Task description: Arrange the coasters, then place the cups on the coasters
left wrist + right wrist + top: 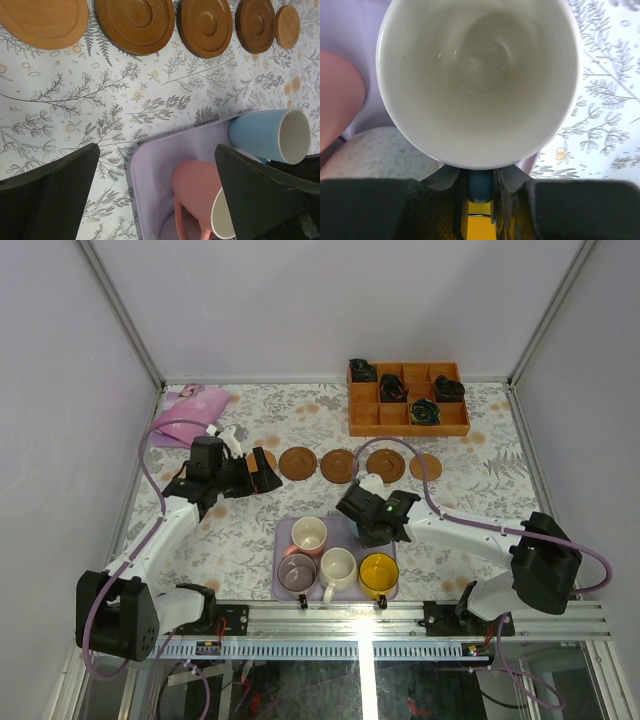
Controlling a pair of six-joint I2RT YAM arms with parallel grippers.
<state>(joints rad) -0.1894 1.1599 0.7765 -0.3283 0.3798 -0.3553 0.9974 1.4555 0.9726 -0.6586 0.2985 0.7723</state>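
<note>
Between my right gripper (480, 192) jaws, clenched, sits the handle of the blue cup (480, 85); its bowl lies just ahead, at the tray (350, 30) edge. Narrow hold: the cup may swing or slip. My left gripper (157, 197) stands wide, empty.

No legible text or markings

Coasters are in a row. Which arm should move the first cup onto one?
Right. The right gripper is closed on the light blue cup by its handle, at the lavender tray near the coasters. The left gripper is open and empty.
</note>
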